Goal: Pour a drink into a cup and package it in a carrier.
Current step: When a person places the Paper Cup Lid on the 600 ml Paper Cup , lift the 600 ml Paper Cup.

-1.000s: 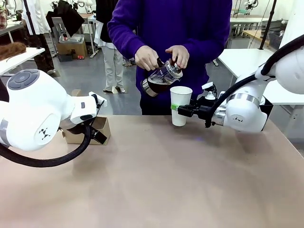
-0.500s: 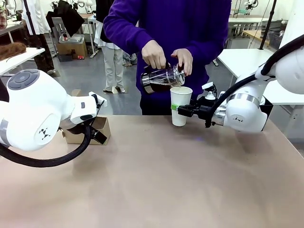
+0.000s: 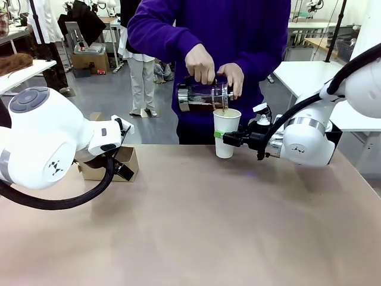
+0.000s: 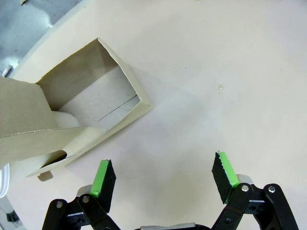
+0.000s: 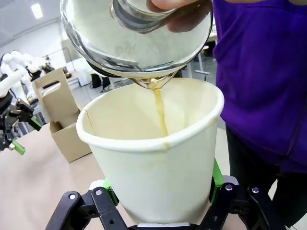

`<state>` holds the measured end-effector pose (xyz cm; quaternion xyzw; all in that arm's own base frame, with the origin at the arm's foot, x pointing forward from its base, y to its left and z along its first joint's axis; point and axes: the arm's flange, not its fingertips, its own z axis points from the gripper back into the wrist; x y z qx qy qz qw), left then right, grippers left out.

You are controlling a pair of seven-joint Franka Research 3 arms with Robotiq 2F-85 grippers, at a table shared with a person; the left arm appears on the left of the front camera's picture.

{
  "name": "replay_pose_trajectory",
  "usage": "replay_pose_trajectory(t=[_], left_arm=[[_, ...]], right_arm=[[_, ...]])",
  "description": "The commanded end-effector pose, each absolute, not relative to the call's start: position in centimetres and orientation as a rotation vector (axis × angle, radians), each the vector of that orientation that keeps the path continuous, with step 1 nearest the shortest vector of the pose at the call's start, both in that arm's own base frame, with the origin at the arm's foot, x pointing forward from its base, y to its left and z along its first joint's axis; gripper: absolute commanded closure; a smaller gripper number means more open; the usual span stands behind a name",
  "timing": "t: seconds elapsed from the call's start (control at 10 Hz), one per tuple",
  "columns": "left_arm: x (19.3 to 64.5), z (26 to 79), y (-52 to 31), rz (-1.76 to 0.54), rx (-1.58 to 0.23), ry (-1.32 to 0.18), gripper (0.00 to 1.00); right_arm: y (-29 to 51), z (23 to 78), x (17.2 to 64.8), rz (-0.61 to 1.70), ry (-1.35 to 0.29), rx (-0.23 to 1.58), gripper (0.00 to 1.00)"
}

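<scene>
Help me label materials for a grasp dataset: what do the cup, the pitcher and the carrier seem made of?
Cup: matte white paper, likely; a rolled rim and a side seam show.
Pitcher: clear glossy glass, probably, since the drink shows through it; its bands look like shiny metal.
Carrier: matte brown cardboard, with folded walls and raw cut edges.

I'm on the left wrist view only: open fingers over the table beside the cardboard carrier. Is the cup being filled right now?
Observer: Yes. The person has tipped the pitcher over the cup, and a thin stream of drink runs into it.
Operator: What holds the cup?
Observer: The right gripper, shut on its side, with the cup upright.
Operator: Any lid on it?
Observer: No, its top is open.
</scene>
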<state>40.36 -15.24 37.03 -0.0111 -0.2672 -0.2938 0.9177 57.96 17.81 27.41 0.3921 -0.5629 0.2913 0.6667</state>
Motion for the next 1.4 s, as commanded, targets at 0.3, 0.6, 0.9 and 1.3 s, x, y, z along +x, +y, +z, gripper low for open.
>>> replay_pose_trajectory(t=[0.3, 0.6, 0.9, 1.3], left_arm=[[40.34, 37.05, -15.20, -0.604, -0.025, -0.550, 0.00], [40.34, 37.05, -15.20, -0.604, -0.025, -0.550, 0.00], [40.34, 37.05, -15.20, -0.604, -0.025, -0.550, 0.00], [40.34, 37.05, -15.20, -0.604, -0.025, -0.550, 0.00]], right_arm=[[17.99, 27.58, 57.96, 0.652, -1.272, 0.886, 0.19], [17.99, 27.58, 57.96, 0.652, -1.272, 0.886, 0.19], [17.99, 27.58, 57.96, 0.652, -1.272, 0.886, 0.19], [17.99, 27.58, 57.96, 0.652, -1.272, 0.886, 0.19]])
